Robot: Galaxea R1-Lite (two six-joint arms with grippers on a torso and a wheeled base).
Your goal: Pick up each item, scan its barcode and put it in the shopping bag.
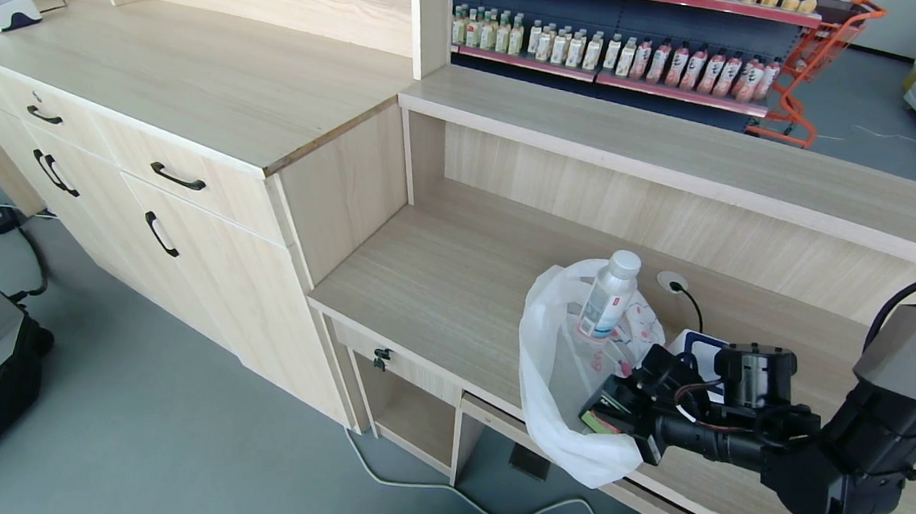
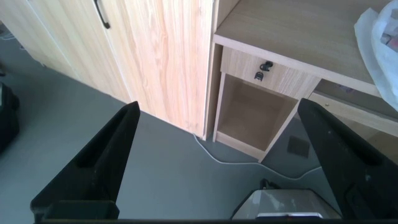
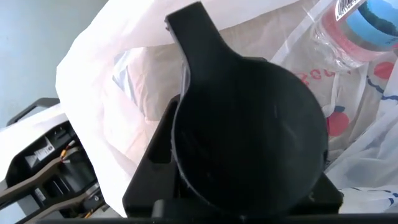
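Observation:
A white shopping bag [image 1: 554,377] lies open near the front edge of the lower counter [image 1: 440,280]. A clear bottle with a white cap [image 1: 608,296] stands inside it, and its lower part shows as the bottle [image 3: 357,28] in the right wrist view. My right gripper [image 1: 613,405] is in the bag's mouth, shut on a dark item [image 1: 600,418] with a green and red edge. That dark item [image 3: 249,137] hides the fingers in the right wrist view, with the bag [image 3: 99,74] around it. My left gripper [image 2: 211,168] hangs open over the floor, left of the counter, with nothing between its fingers.
A white and blue flat object [image 1: 702,347] lies behind the right gripper, beside a cable hole [image 1: 672,282]. A raised back ledge [image 1: 675,151] and a taller cabinet [image 1: 196,77] bound the counter. An open cubby [image 2: 252,118] and a cable [image 2: 217,152] sit below its front edge.

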